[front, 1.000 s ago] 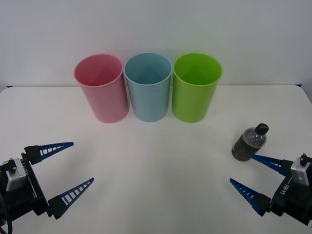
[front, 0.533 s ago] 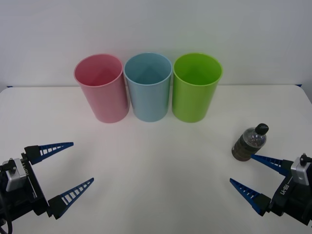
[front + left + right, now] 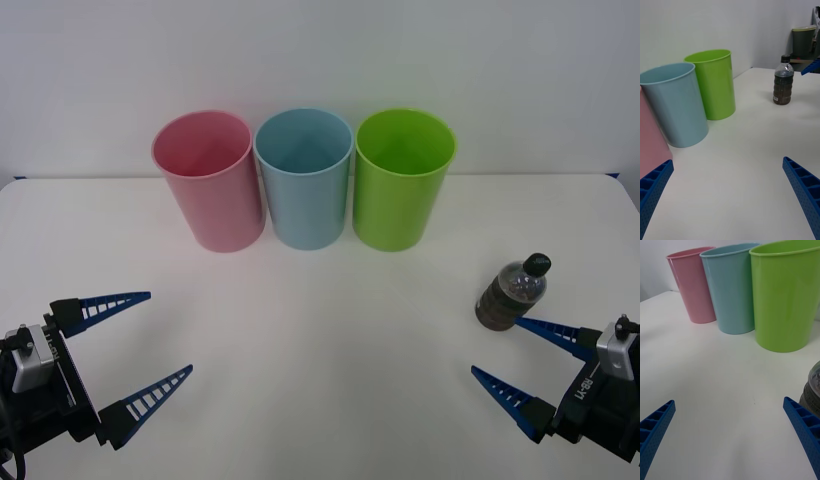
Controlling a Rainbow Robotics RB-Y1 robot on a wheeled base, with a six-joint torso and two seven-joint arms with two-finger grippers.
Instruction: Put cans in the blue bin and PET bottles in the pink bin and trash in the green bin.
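Nothing has moved since the earlier frames: both arms and all objects keep their positions. At the near left of the white counter (image 3: 320, 330), the left end effector (image 3: 140, 350) hovers with its blue ribbed fingers (image 3: 108, 302) spread wide and holding nothing. Along the far edge stand three round, downward-tapering plastic bins, upright and set close side by side: the pink bin (image 3: 208, 180) at left, the light-blue bin (image 3: 303, 178) in the middle, and the lime-green bin (image 3: 402, 178) at right. Right of centre and well apart from the bins, the small clear PET bottle (image 3: 511, 293), with dark brownish contents and a black screw cap, stands upright on the counter. At the near right, the right end effector (image 3: 512, 355) is likewise wide open and empty, its farther finger (image 3: 555, 333) hovering near the bottle's upper part without enclosing it.
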